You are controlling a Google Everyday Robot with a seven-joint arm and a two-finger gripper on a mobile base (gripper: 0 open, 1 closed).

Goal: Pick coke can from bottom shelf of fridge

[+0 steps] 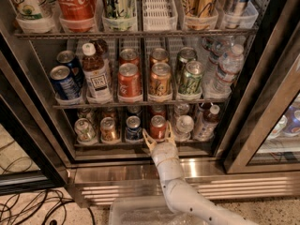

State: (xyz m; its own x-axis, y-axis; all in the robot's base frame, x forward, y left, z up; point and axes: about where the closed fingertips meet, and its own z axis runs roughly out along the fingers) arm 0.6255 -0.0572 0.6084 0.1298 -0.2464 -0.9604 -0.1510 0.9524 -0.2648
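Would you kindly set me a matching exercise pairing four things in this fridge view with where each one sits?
Things:
1. coke can
2. gripper
3. water bottle
4. white basket

Places:
A. on the top shelf
B. on the bottom shelf, right of a blue can
C. on the middle shelf, far right
D. open, at the bottom shelf's front rail

Pairs: 1-B; 2-D; 3-C; 4-A
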